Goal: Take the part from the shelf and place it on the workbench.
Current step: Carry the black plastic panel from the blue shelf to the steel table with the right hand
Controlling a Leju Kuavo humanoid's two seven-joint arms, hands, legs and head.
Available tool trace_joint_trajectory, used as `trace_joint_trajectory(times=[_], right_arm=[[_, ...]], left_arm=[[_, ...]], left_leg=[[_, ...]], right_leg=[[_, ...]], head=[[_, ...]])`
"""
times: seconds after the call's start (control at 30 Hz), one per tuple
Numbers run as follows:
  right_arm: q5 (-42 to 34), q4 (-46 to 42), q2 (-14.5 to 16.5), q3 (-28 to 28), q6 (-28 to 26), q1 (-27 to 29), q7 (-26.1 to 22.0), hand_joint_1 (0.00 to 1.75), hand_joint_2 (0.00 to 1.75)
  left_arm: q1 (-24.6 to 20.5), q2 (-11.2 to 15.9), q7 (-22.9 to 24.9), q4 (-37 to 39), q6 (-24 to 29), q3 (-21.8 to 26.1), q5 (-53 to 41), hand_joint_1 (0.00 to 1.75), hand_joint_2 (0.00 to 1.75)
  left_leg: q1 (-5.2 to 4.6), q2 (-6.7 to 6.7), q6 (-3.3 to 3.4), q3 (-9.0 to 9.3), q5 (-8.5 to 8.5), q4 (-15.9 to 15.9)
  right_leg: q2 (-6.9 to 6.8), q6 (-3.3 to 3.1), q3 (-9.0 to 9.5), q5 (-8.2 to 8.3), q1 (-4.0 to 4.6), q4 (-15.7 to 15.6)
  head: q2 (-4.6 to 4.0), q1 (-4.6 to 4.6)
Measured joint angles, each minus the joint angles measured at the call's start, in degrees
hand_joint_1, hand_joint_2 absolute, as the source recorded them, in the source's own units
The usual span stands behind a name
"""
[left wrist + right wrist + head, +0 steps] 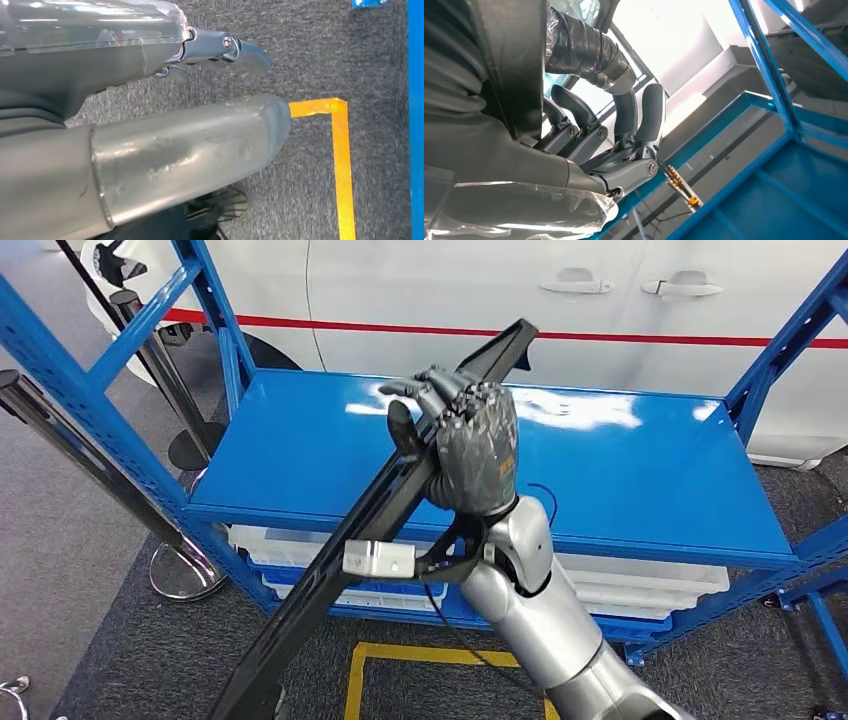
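A long black part (340, 550) runs slantwise from the lower left up over the blue shelf (620, 470), clear of its top board. The small white block (380, 558) is the camera on my right wrist. My right hand (470, 445) grips the part near its upper end, fingers wrapped round it. In the right wrist view those fingers (644, 120) curl against the dark part (509, 65). My left hand (200, 100) hangs over the grey carpet, thumb (190, 150) and fingers stretched out and holding nothing.
A white car (450, 290) with a red stripe stands right behind the shelf. Blue uprights (60, 390) frame both ends. White bins (640, 585) sit on the lower level. Chrome posts (185, 570) stand at the left. Yellow tape (400, 655) marks the floor.
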Motion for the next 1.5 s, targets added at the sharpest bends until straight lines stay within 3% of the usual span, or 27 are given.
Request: trace_joint_trajectory(times=[0.1,0.13,0.2,0.27,0.3,0.33,0.37,0.4,0.47,0.53,0.63,0.7,0.77,0.8,0.87,0.93,1.0,1.07,1.13,1.17,1.2,1.23,1.3,1.37,1.4,1.43,1.5], right_arm=[[0.05,2.50,-0.50,-0.02,0.32,-3.23,2.09,1.75,1.75],[0.07,3.17,-0.73,-0.05,0.27,-3.76,2.44,1.75,1.75],[0.14,4.35,-1.26,-0.15,0.13,-4.59,2.90,1.75,1.75],[0.27,5.54,-1.69,-0.28,-0.02,-5.31,3.21,1.75,1.75],[0.38,6.24,-1.89,-0.34,-0.09,-5.56,3.39,1.75,1.75],[0.60,7.02,-2.09,-0.40,-0.15,-5.71,3.58,1.75,1.75],[0.92,7.78,-2.27,-0.45,-0.21,-5.79,3.77,1.75,1.75],[1.27,8.40,-2.41,-0.51,-0.24,-5.88,3.90,1.75,1.75],[1.97,9.27,-2.52,-0.58,-0.27,-6.28,4.03,1.75,1.75],[2.43,9.86,-2.56,-0.66,-0.37,-6.86,4.18,1.75,1.75],[2.98,10.79,-2.61,-0.90,-0.55,-7.54,4.55,1.75,1.75],[3.27,11.35,-2.58,-1.05,-0.61,-7.78,4.64,1.75,1.75],[3.40,11.89,-2.57,-1.15,-0.65,-7.85,4.63,1.75,1.75],[3.44,12.14,-2.57,-1.19,-0.65,-7.78,4.62,1.75,1.75],[3.51,12.47,-2.57,-1.22,-0.65,-7.65,4.61,1.75,1.75],[3.52,12.56,-2.57,-1.22,-0.65,-7.61,4.61,1.75,1.75],[3.60,12.80,-2.57,-1.26,-0.65,-7.50,4.56,1.75,1.75],[3.94,13.29,-2.54,-1.52,-0.66,-7.38,4.33,1.75,1.75],[4.44,13.71,-2.49,-1.99,-0.69,-7.27,3.76,1.75,1.75],[4.71,13.83,-2.47,-2.26,-0.71,-7.13,3.42,1.75,1.75],[4.94,13.93,-2.46,-2.54,-0.71,-6.91,3.11,1.75,1.75],[5.20,13.99,-2.46,-2.89,-0.72,-6.60,2.88,1.75,1.75],[5.56,14.04,-2.46,-3.61,-0.73,-5.95,2.63,1.75,1.75],[5.74,14.09,-2.46,-4.10,-0.73,-5.31,2.60,1.75,1.75],[5.92,14.17,-2.46,-4.28,-0.73,-4.97,2.60,1.75,1.75],[6.15,14.28,-2.46,-4.43,-0.73,-4.67,2.60,1.75,1.75],[6.54,14.50,-2.45,-4.56,-0.73,-4.32,2.60,1.75,1.75]], left_arm=[[-0.06,-0.15,0.31,0.01,-0.18,0.00,-0.28,0.00,0.00],[-0.11,-0.26,0.35,0.01,-0.24,0.00,-0.40,0.00,0.00],[-0.25,-0.53,0.43,0.02,-0.30,0.00,-0.63,0.00,0.00],[-0.32,-0.67,0.48,0.02,-0.36,0.00,-0.69,0.00,0.00],[-0.32,-0.70,0.55,0.02,-0.39,0.00,-0.70,0.00,0.00],[-0.32,-0.72,0.63,0.02,-0.39,0.00,-0.71,0.00,0.00],[-0.32,-0.73,0.70,0.02,-0.39,0.00,-0.72,0.00,0.00],[-0.34,-0.75,0.74,0.02,-0.39,0.00,-0.72,0.00,0.00],[-0.40,-0.97,0.76,0.02,-0.39,0.00,-0.72,0.00,0.00],[-0.52,-1.23,0.76,0.02,-0.41,0.01,-0.71,0.00,0.00],[-0.67,-1.46,0.74,0.02,-0.60,0.02,-0.69,0.00,0.00],[-0.67,-1.55,0.70,0.02,-0.75,0.02,-0.69,0.00,0.00],[-0.69,-1.57,0.70,0.02,-0.82,0.02,-0.70,0.00,0.00],[-0.70,-1.57,0.72,0.02,-0.81,0.02,-0.71,0.00,0.00],[-0.71,-1.57,0.75,0.02,-0.79,0.02,-0.72,0.00,0.00],[-0.71,-1.57,0.75,0.02,-0.78,0.02,-0.72,0.00,0.00],[-0.74,-1.57,0.78,0.02,-0.73,0.02,-0.75,0.00,0.00],[-1.06,-1.63,0.87,0.02,-0.55,0.02,-0.82,0.00,0.00],[-1.46,-1.74,0.96,0.02,-0.39,0.01,-0.98,0.00,0.00],[-1.55,-1.79,1.02,0.02,-0.38,0.00,-1.08,0.00,0.00],[-1.56,-1.84,1.09,0.03,-0.39,0.00,-1.18,0.00,0.00],[-1.60,-1.88,1.17,0.03,-0.40,0.00,-1.25,0.00,0.00],[-1.72,-1.95,1.28,0.04,-0.43,-0.01,-1.36,0.00,0.00],[-1.76,-1.95,1.35,0.04,-0.50,-0.03,-1.55,0.00,0.00],[-1.75,-1.95,1.40,0.04,-0.54,-0.04,-1.63,0.00,0.00],[-1.74,-1.97,1.44,0.04,-0.57,-0.05,-1.69,0.00,0.00],[-1.77,-2.04,1.50,0.04,-0.59,-0.07,-1.72,0.00,0.00]], left_leg=[[-0.14,-0.10,1.20,-0.50,1.11,-0.45],[-0.09,-0.05,1.62,-0.77,1.62,-0.59],[0.03,0.11,2.40,-1.70,2.73,-0.87],[-0.12,0.22,2.75,-3.04,3.71,-0.86],[-0.23,0.25,2.79,-3.74,4.21,-0.83],[-0.35,0.27,2.83,-4.43,4.71,-0.81],[-0.50,0.25,2.84,-5.06,5.20,-0.80],[-0.69,0.20,2.83,-5.62,5.67,-0.80],[-0.93,0.13,2.64,-6.39,6.60,-0.88],[-0.82,0.18,2.10,-6.63,7.52,-1.22],[-0.76,0.20,1.10,-6.82,8.22,-1.70],[-0.81,0.15,0.58,-7.97,4.83,1.10],[-0.52,0.15,0.09,-9.76,-0.72,7.91],[-0.38,0.16,-0.16,-10.35,-2.46,11.17],[-0.22,0.17,-0.45,-10.75,-3.67,14.61],[-0.19,0.18,-0.50,-10.61,-3.49,14.95],[-0.08,0.18,-0.66,-9.40,-2.22,14.25],[0.07,0.14,-0.70,-3.62,-0.39,7.27],[-0.05,0.00,-0.11,1.38,-0.22,-0.10],[-0.19,-0.05,0.47,1.71,-0.51,-1.32],[-0.14,0.06,0.93,1.45,0.00,-1.50],[-0.09,0.17,1.44,1.06,0.69,-1.59],[0.04,0.38,2.21,-0.26,2.20,-1.73],[0.03,0.40,2.41,-2.12,3.60,-1.68],[0.02,0.41,2.37,-3.05,4.28,-1.65],[0.02,0.42,2.30,-3.96,4.94,-1.62],[0.02,0.40,2.05,-5.51,6.16,-1.59]], right_leg=[[0.13,1.16,-0.37,0.96,0.09,-0.27],[0.18,1.49,-0.61,0.55,-0.01,0.00],[0.28,2.04,-2.06,-2.96,-0.22,3.44],[0.28,2.34,-4.30,-8.12,-0.24,10.46],[0.28,2.35,-4.95,-9.66,-0.23,13.44],[0.28,2.23,-4.69,-10.06,-0.20,14.81],[0.29,1.96,-3.34,-9.43,-0.08,14.06],[0.30,1.49,-0.93,-8.19,0.09,11.28],[0.19,0.17,4.64,-6.76,0.65,3.44],[0.03,-0.58,7.16,-6.33,1.19,-0.84],[-0.17,-1.08,6.92,-4.48,1.09,-2.39],[-0.47,-1.57,6.18,-2.72,0.61,-3.45],[-0.57,-1.77,4.59,-1.28,0.59,-3.56],[-0.58,-1.71,3.75,-0.71,0.59,-3.48],[-0.60,-1.61,2.73,-0.01,0.56,-3.36],[-0.61,-1.58,2.47,0.15,0.53,-3.32],[-0.63,-1.42,1.70,0.63,0.43,-3.14],[-0.64,-0.68,-0.29,1.74,0.27,-2.19],[-0.66,0.39,-1.84,3.02,0.24,-1.27],[-0.65,0.87,-2.09,3.61,0.26,-1.18],[-0.54,1.20,-2.27,3.60,0.11,-1.09],[-0.39,1.50,-2.66,2.57,-0.01,-0.40],[-0.10,2.04,-4.28,-2.58,-0.27,4.22],[-0.01,2.43,-5.87,-7.70,-0.31,11.30],[0.00,2.52,-5.90,-8.50,-0.31,13.72],[0.01,2.51,-5.12,-8.13,-0.31,14.55],[0.03,2.18,-0.84,-5.70,-0.28,10.82]], head=[[0.00,0.01],[0.00,0.02],[0.00,0.03],[0.00,0.03],[0.00,0.03],[0.00,0.02],[0.00,0.03],[0.00,0.03],[0.00,0.00],[0.00,0.05],[0.00,0.11],[0.00,0.08],[0.00,0.06],[0.00,0.06],[0.00,0.07],[0.00,0.07],[0.00,0.06],[0.00,0.07],[0.00,0.09],[0.00,0.11],[0.00,0.10],[0.00,0.11],[0.00,0.13],[0.00,0.13],[0.00,0.13],[0.00,0.13],[0.00,0.13]])
